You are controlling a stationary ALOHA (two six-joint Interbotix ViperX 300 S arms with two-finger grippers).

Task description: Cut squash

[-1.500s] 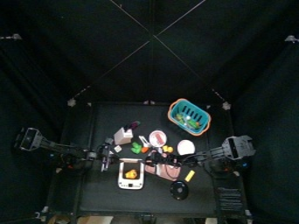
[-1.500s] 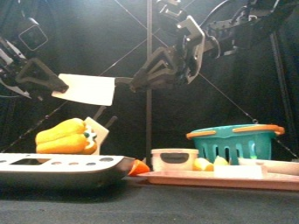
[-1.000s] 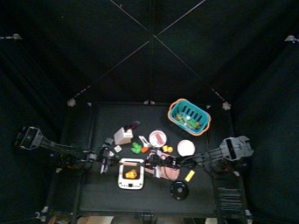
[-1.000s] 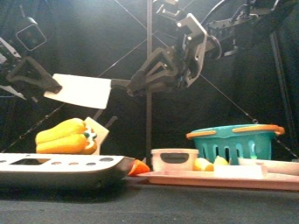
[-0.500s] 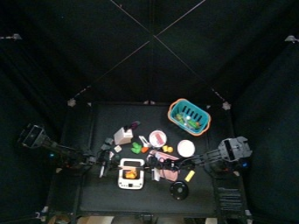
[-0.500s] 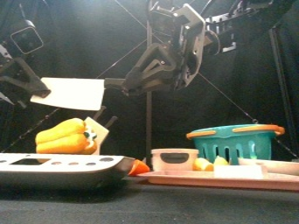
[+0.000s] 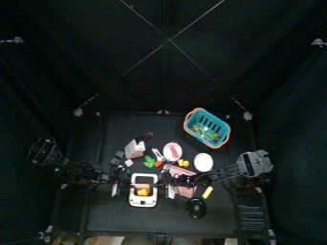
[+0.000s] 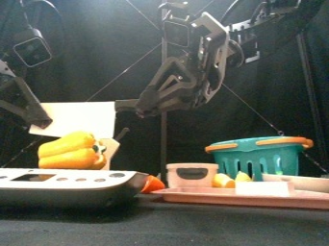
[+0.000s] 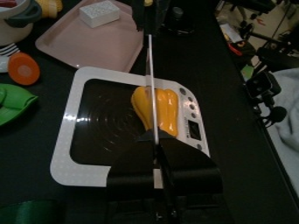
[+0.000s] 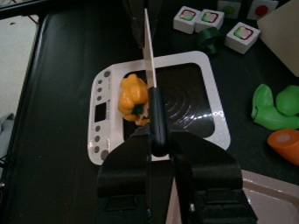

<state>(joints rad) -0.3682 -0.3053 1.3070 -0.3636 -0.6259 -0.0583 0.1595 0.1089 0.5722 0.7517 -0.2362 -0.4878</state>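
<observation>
Two tools hung over the squash. The right tool was closed nearly all the way on the handle of a white cleaver (image 8: 77, 115), whose blade hung just above the squash (image 9: 159, 110). The left tool gripped the far end of the same blade (image 10: 149, 61). The yellow squash lay whole on a white scale (image 9: 84, 131) with a dark plate, at the left of the surface (image 8: 164, 227). A pink tray (image 9: 82, 39) sat beside the scale, with a teal basket (image 8: 264, 154) behind it.
</observation>
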